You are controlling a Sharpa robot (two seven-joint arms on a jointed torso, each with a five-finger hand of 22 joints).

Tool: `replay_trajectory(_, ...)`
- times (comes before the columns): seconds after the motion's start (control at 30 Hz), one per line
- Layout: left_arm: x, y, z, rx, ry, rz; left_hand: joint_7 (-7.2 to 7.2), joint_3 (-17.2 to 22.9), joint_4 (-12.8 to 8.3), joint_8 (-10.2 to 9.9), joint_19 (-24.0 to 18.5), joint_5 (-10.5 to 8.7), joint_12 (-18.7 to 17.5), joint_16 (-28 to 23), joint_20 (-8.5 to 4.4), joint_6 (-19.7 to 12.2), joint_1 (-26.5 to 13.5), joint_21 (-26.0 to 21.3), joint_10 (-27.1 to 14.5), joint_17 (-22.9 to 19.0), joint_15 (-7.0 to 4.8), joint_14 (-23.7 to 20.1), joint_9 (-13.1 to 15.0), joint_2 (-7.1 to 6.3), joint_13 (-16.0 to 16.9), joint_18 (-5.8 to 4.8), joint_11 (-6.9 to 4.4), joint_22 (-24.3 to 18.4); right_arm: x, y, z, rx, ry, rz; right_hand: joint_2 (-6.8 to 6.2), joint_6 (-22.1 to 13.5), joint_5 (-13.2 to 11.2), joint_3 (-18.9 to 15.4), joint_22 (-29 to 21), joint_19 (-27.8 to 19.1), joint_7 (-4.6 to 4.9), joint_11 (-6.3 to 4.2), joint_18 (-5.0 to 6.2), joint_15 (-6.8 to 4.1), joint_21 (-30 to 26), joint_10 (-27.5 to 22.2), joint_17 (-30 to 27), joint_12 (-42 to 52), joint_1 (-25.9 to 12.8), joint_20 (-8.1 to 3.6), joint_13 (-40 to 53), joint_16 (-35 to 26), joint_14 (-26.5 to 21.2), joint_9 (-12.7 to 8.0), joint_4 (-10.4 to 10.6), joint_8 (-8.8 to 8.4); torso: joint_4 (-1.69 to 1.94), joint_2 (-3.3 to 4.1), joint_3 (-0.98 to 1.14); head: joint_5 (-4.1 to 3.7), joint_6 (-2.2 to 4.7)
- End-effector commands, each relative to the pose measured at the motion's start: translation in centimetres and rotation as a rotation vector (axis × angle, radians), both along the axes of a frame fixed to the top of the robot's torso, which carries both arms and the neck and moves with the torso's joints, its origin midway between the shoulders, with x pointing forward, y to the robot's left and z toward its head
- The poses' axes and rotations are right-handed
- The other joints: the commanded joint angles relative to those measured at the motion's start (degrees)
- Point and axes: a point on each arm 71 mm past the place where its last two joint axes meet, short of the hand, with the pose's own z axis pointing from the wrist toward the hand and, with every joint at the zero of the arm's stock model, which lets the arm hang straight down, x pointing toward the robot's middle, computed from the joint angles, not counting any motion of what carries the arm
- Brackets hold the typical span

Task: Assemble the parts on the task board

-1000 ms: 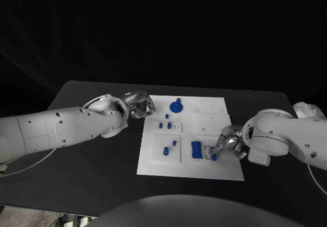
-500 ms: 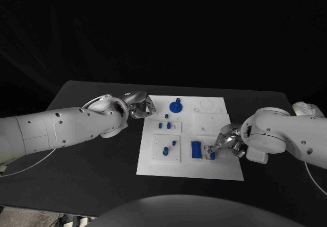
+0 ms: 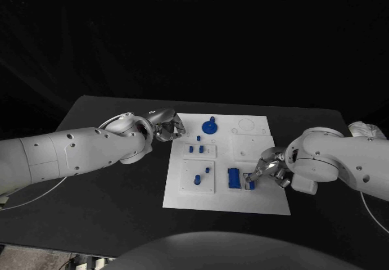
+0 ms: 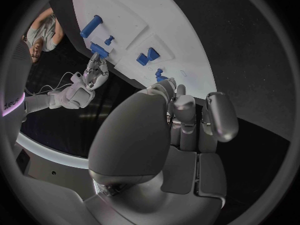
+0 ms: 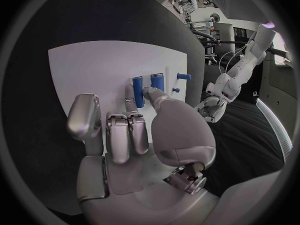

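Note:
The white task board [image 3: 223, 197] lies mid-table. My right hand [image 3: 271, 169] is at its right edge and pinches a narrow blue part [image 3: 249, 183] between thumb and finger, right beside a larger blue block [image 3: 233, 178] standing in the board. The right wrist view shows the narrow blue part [image 5: 138, 91] held at the fingertips [image 5: 147, 91], with the block [image 5: 157, 81] just beyond. My left hand [image 3: 166, 126] hovers at the board's far left corner, fingers curled in on nothing. A blue round part [image 3: 211, 126] and several small blue pegs [image 3: 196, 149] sit in the board's left half.
The board's far right quarter [image 3: 251, 126] has bare white recesses. Black table [image 3: 105, 208] surrounds the board, with room at the near left. A thin cable [image 3: 32, 194] trails off the table's left edge under my left arm.
My right hand has shifted a little to the left, bringing the narrow blue part closer to the blue block. The left hand has stayed where it was.

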Motion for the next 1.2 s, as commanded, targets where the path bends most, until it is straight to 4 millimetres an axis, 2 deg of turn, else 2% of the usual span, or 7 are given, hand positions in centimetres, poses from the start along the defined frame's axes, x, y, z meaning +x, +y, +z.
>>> replay_trajectory(0.03, -0.1, -0.14, -0.22, 0.004, 0.017, -0.006, -0.02, 0.5, 0.0, 0.3, -0.4, 0.38, 0.2, -0.2, 0.1, 0.2, -0.4, -0.3, 0.3, 0.0, 0.18, -0.2, 0.1, 0.29, 0.0, 0.64, -0.01, 9.5, -0.13, -0.03, -0.11, -0.02, 0.024, 0.005, 0.23, -0.5, -1.6, 2.3, 7.0, -0.4, -0.07, 0.1, 0.93, 0.23, -0.5, 6.0, 15.1, 0.2, -0.8, 0.07, 15.1, 0.2, 6.0, 0.1, -1.9, -0.18, -0.01, 0.01, 0.02, -0.01, -0.01)
replay_trajectory(0.4, -0.22, -0.16, -0.55, 0.008, 0.029, -0.007, -0.01, 0.5, 0.0, 0.3, -0.5, 0.39, 0.2, -0.4, 0.11, 0.2, -0.4, -0.5, 0.3, -0.4, 0.21, -0.3, 0.1, 0.29, 0.0, 0.68, -0.01, 9.4, -0.08, 0.08, -0.12, -0.017, 0.022, 0.005, 0.47, -0.8, -8.9, 1.7, 7.0, -0.4, 0.13, 0.29, 0.96, 0.39, -1.0, 6.0, 15.1, 0.2, -2.6, 0.23, 15.1, 0.2, 6.0, 0.0, -1.2, -0.55, -0.01, 0.02, 0.01, 0.07, -0.01)
replay_trajectory(0.5, -0.22, -0.16, -0.58, 0.009, 0.031, -0.006, -0.01, 0.5, 0.0, 0.3, -0.5, 0.39, 0.2, -0.4, 0.11, 0.2, -0.4, -0.5, 0.3, -0.4, 0.22, -0.3, 0.1, 0.29, 0.0, 0.69, -0.01, 9.4, -0.08, 0.08, -0.12, -0.018, 0.021, 0.004, 0.43, -0.9, -13.0, 1.0, 7.1, -0.4, 0.27, 0.42, 0.97, 0.5, -1.2, 6.0, 15.1, 0.2, -3.4, 0.3, 15.1, 0.2, 6.0, 0.0, -0.6, -0.71, -0.03, -0.01, 0.0, 0.11, -0.01)
replay_trajectory(0.6, -0.23, -0.16, -0.59, 0.009, 0.032, -0.006, -0.01, 0.5, 0.0, 0.3, -0.5, 0.39, 0.2, -0.4, 0.11, 0.2, -0.4, -0.5, 0.3, -0.4, 0.22, -0.3, 0.1, 0.29, 0.0, 0.69, -0.01, 9.4, -0.08, 0.07, -0.11, -0.017, 0.02, 0.003, 0.32, -0.9, -18.6, -0.4, 7.1, -0.3, 0.46, 0.61, 0.96, 0.66, -1.3, 6.0, 15.1, 0.2, -5.2, 0.43, 15.1, 0.2, 6.0, -0.1, 0.7, -0.8, -0.04, 0.01, 0.0, 0.09, -0.01)
replay_trajectory(0.67, -0.23, -0.16, -0.61, 0.01, 0.032, -0.006, 0.0, 0.5, 0.0, 0.3, -0.5, 0.39, 0.2, -0.4, 0.12, 0.2, -0.4, -0.6, 0.3, -0.4, 0.22, -0.4, 0.1, 0.29, 0.0, 0.69, 0.0, 9.4, -0.08, 0.04, -0.11, -0.017, 0.019, 0.001, 0.33, -0.9, -20.1, -0.9, 7.2, -0.3, 0.51, 0.64, 0.97, 0.68, -1.3, 6.0, 15.1, 0.2, -5.6, 0.47, 15.1, 0.2, 6.0, -0.1, 1.0, -0.85, -0.03, 0.02, 0.01, 0.09, -0.01)
replay_trajectory(0.97, -0.26, -0.16, -0.62, 0.009, 0.033, -0.006, 0.0, 0.5, 0.0, 0.3, -0.5, 0.39, 0.2, -0.4, 0.12, 0.2, -0.4, -0.6, 0.3, -0.5, 0.23, -0.4, 0.1, 0.28, 0.0, 0.69, 0.0, 9.4, -0.06, -0.21, -0.08, -0.017, 0.013, -0.009, 0.21, -0.9, -25.1, -3.8, 7.3, -0.1, 0.61, 0.75, 0.99, 0.78, -1.6, 6.0, 15.1, 0.2, -9.0, 0.61, 15.1, 0.2, 6.0, -0.1, 3.8, -0.97, -0.01, 0.02, 0.01, 0.18, -0.01)
replay_trajectory(1.2, -0.3, -0.13, -0.61, 0.009, 0.033, -0.006, 0.0, 0.5, 0.0, 0.3, -0.5, 0.39, 0.2, -0.4, 0.12, 0.2, -0.4, -0.6, 0.3, -0.5, 0.23, -0.4, 0.1, 0.28, 0.0, 0.69, 0.0, 9.4, -0.03, -0.65, 0.1, 0.005, -0.016, -0.041, 0.96, -0.7, -25.3, -5.3, 7.4, -0.1, 0.47, 0.63, 1.04, 0.68, -2.0, 6.0, 15.1, 0.2, -11.2, 0.55, 15.1, 0.2, 6.0, 0.0, 6.1, -0.84, -0.03, 0.02, 0.01, 0.37, -0.01)
